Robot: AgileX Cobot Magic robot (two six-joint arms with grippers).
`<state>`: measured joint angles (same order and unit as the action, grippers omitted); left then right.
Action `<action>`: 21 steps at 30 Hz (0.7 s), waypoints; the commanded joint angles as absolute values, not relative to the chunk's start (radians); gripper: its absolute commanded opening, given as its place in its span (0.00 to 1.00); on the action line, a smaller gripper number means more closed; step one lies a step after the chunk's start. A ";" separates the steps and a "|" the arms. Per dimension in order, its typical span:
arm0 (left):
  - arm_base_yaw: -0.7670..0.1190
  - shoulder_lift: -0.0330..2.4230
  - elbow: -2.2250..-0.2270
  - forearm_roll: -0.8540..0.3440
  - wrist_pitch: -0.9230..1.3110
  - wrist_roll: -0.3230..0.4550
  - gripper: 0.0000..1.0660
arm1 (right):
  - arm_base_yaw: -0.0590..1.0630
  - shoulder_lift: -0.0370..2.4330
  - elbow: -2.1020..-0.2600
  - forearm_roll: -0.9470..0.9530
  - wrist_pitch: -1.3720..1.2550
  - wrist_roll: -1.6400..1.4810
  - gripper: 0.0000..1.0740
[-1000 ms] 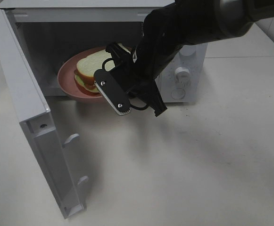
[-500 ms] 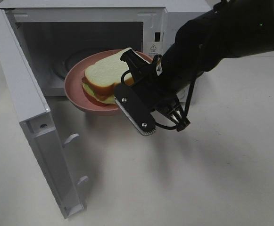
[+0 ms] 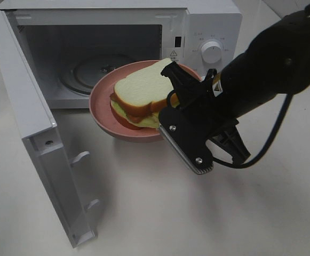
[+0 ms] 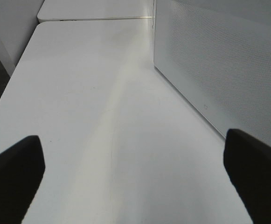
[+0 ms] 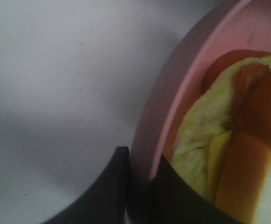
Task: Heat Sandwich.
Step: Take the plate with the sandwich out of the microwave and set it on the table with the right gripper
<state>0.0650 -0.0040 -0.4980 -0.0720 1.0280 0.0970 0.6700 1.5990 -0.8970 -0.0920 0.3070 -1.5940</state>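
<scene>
Before the microwave's point(image 3: 117, 53) open mouth, the right gripper point(image 5: 142, 179) pinches the plate's point(image 3: 104, 114) rim, sandwich point(image 3: 141, 90) just beyond its fingers; bare table point(image 3: 144, 213) lies below. Left gripper point(image 4: 135, 172) gapes beside the oven's wall.

A bare lab-style test bench: plain white tabletop point(image 3: 208, 213) beneath a white microwave point(image 3: 208, 32), door open.

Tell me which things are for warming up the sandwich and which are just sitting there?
For the job:
- pale-yellow bread sandwich
- round pink plate under it
- white microwave, door open
- right pincer, shut on the plate's rim

Just there:
- left pincer, open over the white table
</scene>
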 commanded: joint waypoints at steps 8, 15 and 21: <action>0.068 -0.030 -0.495 -0.080 1.029 0.095 0.95 | 0.666 1.420 -0.770 -0.095 0.338 -1.564 0.00; 0.068 -0.030 -0.495 -0.080 1.029 0.095 0.95 | 0.666 1.322 -0.690 -0.100 0.384 -1.514 0.00; 0.068 -0.030 -0.495 -0.080 1.029 0.095 0.95 | 0.666 1.251 -0.630 -0.132 0.407 -1.464 0.00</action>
